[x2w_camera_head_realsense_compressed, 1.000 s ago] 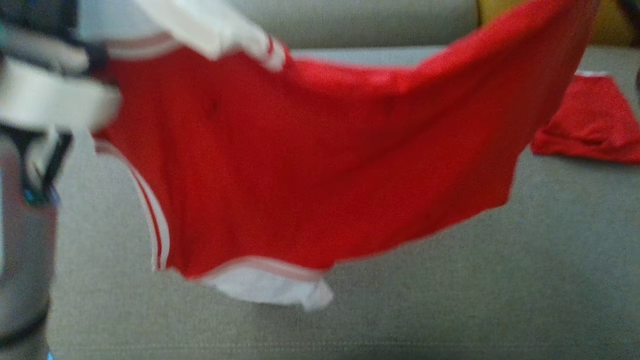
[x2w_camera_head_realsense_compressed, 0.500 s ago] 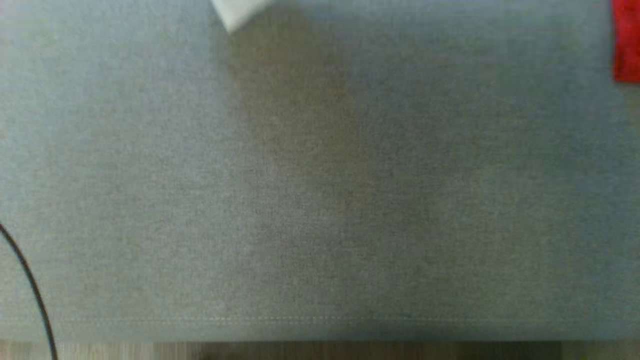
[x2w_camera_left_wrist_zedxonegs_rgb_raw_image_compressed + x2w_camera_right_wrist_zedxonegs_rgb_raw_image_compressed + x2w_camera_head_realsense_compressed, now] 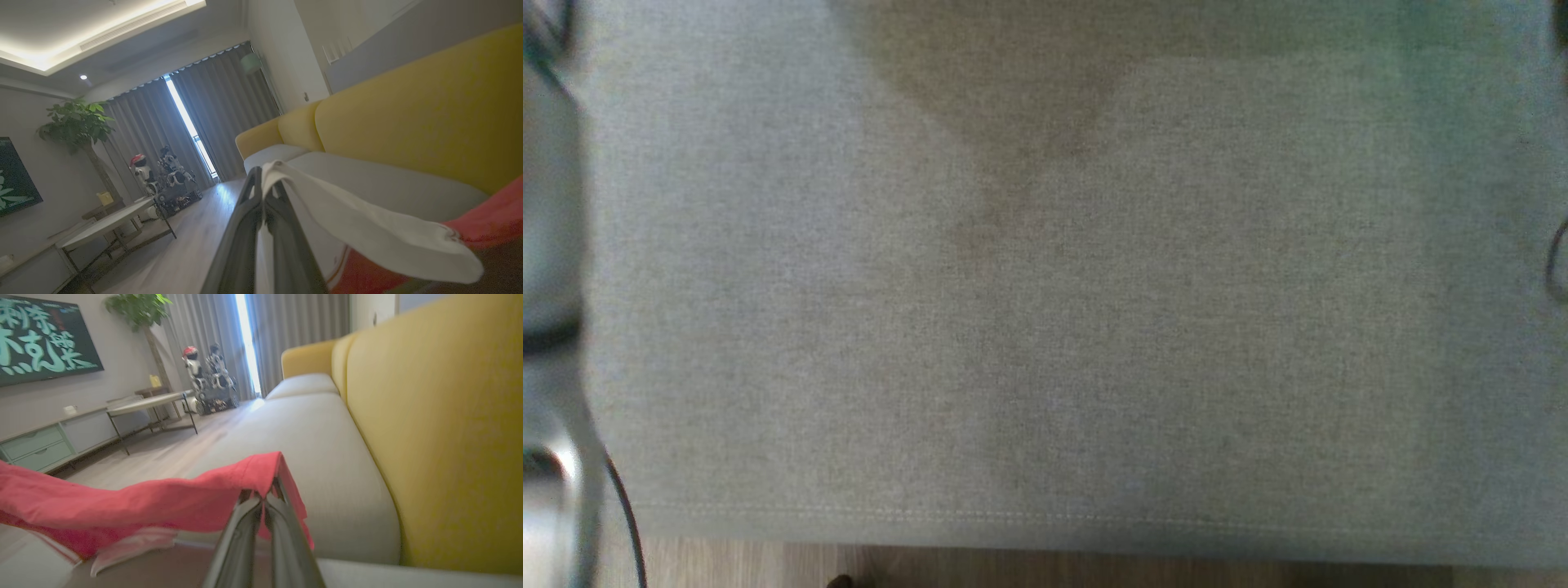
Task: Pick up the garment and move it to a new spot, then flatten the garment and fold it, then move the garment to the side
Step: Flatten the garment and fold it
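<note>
Red-and-white fabric garment [image 3: 143, 498] held up between 2 grippers.
Left gripper [image 3: 264, 179] is clamped on its white edge, right gripper [image 3: 263, 496] on its red edge, above the grey sofa seat cushion [image 3: 1045, 327].

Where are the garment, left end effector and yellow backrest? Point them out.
garment [image 3: 155, 498], right wrist view, red body.
left end effector [image 3: 265, 183], left wrist view, between its shut fingertips.
yellow backrest [image 3: 441, 437], right wrist view, cushion face.

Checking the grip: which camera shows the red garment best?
The right wrist view: the red garment stretches broadly from the shut right gripper. The left wrist view gives its white edge pinched in the left gripper and a little red. The head view faces the grey sofa seat.
</note>
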{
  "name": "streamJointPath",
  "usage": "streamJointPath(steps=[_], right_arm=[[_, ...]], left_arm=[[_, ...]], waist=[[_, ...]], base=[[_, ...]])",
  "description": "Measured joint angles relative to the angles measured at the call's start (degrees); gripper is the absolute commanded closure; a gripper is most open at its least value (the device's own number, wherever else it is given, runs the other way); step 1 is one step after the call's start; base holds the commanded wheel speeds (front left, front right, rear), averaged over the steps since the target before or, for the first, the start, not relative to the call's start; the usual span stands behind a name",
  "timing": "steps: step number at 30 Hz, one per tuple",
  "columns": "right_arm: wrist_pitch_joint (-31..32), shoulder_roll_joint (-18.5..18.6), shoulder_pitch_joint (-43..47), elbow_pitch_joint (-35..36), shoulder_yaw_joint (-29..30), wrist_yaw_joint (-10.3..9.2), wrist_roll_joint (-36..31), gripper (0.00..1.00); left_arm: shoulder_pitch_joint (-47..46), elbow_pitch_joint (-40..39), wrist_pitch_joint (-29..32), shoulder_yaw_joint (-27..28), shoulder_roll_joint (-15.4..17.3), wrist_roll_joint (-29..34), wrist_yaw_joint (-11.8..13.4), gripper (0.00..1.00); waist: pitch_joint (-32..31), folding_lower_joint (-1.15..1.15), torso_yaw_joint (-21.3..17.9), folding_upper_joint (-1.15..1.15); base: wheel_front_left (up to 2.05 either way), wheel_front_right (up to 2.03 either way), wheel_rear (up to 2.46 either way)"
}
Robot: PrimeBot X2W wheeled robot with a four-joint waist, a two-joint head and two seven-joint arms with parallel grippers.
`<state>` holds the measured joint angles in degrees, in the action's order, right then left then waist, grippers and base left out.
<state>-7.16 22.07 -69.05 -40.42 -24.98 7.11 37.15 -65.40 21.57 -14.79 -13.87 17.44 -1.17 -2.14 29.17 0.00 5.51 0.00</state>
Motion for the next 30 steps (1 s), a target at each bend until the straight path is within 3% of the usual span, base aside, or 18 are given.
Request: streamJointPath(steps=[9,18,30], right_arm=[[3.76,0.54,12.17,-4.6,-6.14,0.0,9.59,1.0],[10.42,4.92,21.17,-5.17,-17.48,0.0,11.89,1.0],[15.58,7.34,26.37,-4.25,-25.49,0.0,17.02,1.0]], left_arm=[[21.35,0.97,0.07,-4.01,-0.37,-0.52,-1.22,1.0],[33.1,3.33,0.08,-5.88,2.08,-0.51,-1.91,1.0],[41.73,5.92,0.08,-8.51,5.79,0.01,-3.46,1.0]], waist=[[-5.75,0.0,0.85,0.0],[-12.73,-0.01,1.27,0.0],[-19.15,-0.01,1.55,0.01]], base=[[0.0,0.0,0.0],[0.0,0.0,0.0],[0.0,0.0,0.0]])
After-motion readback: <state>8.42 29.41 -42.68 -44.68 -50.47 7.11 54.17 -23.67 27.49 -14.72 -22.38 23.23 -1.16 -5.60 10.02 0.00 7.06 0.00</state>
